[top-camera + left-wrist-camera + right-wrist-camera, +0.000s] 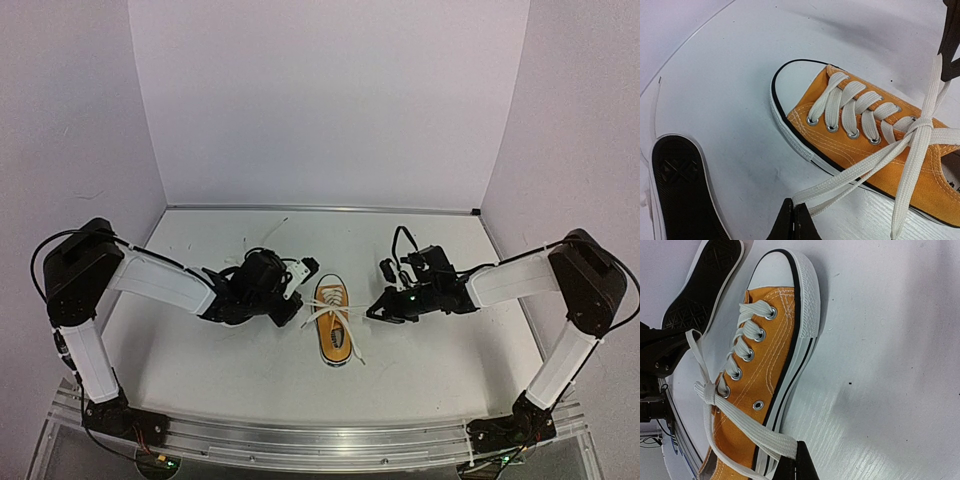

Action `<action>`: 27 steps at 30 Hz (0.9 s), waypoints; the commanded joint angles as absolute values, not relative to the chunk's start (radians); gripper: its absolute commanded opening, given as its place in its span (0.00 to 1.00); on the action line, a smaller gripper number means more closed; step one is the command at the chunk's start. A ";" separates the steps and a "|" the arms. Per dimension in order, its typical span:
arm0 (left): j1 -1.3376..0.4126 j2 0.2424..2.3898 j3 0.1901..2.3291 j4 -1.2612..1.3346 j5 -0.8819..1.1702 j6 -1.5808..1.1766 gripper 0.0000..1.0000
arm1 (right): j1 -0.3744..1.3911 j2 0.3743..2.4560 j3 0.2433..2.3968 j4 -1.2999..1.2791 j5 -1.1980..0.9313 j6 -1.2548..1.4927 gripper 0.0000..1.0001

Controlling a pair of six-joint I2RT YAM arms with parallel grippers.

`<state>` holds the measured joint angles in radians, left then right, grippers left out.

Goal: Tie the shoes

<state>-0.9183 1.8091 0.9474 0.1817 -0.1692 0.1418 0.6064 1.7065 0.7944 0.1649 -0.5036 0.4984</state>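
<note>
The orange shoe (334,320) lies on the table between my arms, toe toward the back wall. It also shows in the left wrist view (880,160) and the right wrist view (755,370). Its white laces (855,172) are crossed in a first knot (707,390) over the tongue. My left gripper (793,212) is shut on a folded lace end beside the shoe's left side. My right gripper (796,462) is shut on the other lace (750,427) at the shoe's right side. The second shoe, black sole up (682,192), lies under my left arm (303,268).
The white table (440,370) is enclosed by pale walls at the back and sides. A loose white lace (265,235) trails toward the back wall. Black cables (400,240) loop above my right wrist. The metal rail (320,445) runs along the near edge.
</note>
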 commanded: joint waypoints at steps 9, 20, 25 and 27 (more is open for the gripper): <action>-0.966 1.770 0.950 0.216 -0.541 0.432 0.00 | 0.594 1.710 0.791 0.114 -0.458 0.488 0.00; -1.037 1.851 0.950 0.355 -0.708 0.717 0.00 | 0.594 1.714 0.796 0.114 -0.462 0.491 0.00; -1.035 1.829 0.953 0.300 -0.631 0.624 0.00 | 0.594 1.712 0.795 0.114 -0.462 0.491 0.00; -1.033 1.811 0.960 0.253 -0.568 0.544 0.00 | 0.594 1.710 0.795 0.114 -0.462 0.492 0.00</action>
